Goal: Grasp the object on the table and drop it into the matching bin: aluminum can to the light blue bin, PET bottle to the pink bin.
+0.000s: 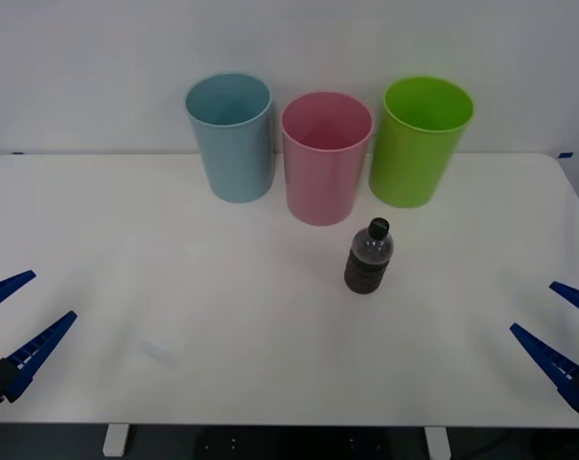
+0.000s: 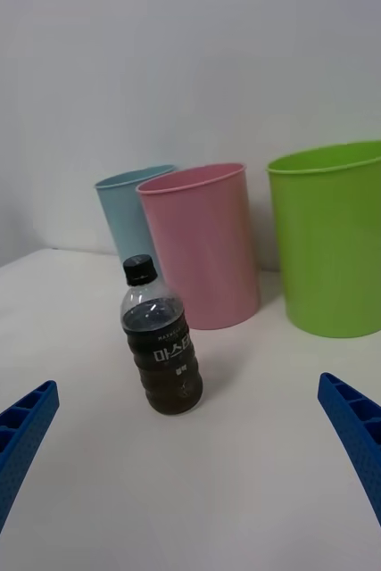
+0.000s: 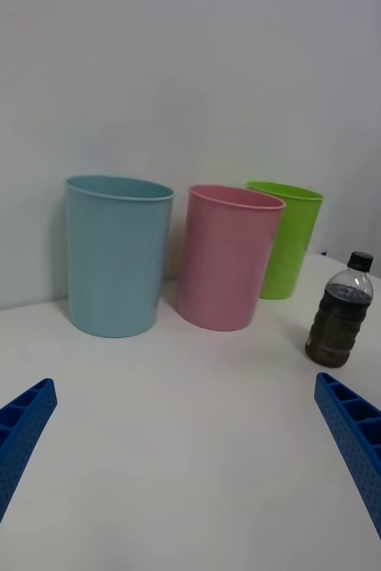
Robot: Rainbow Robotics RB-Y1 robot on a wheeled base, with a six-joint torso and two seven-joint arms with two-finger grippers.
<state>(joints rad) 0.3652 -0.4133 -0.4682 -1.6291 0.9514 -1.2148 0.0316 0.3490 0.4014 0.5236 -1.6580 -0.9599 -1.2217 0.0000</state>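
Note:
A small PET bottle (image 1: 368, 257) of dark brown liquid with a black cap stands upright on the white table (image 1: 222, 326), just in front of the pink bin (image 1: 325, 158). The light blue bin (image 1: 231, 137) stands to the pink bin's left. My left gripper (image 1: 10, 319) is open at the table's front left corner, far from the bottle. My right gripper (image 1: 556, 326) is open at the front right corner. The right wrist view has the bottle (image 2: 161, 339) ahead of the open gripper (image 2: 190, 464), before the pink bin (image 2: 201, 244). The left wrist view shows the bottle (image 3: 339, 311) off to one side.
A lime green bin (image 1: 420, 141) stands right of the pink bin, behind the bottle. The three bins line up along the table's back edge against a white wall. Bare tabletop stretches between both grippers and the bottle.

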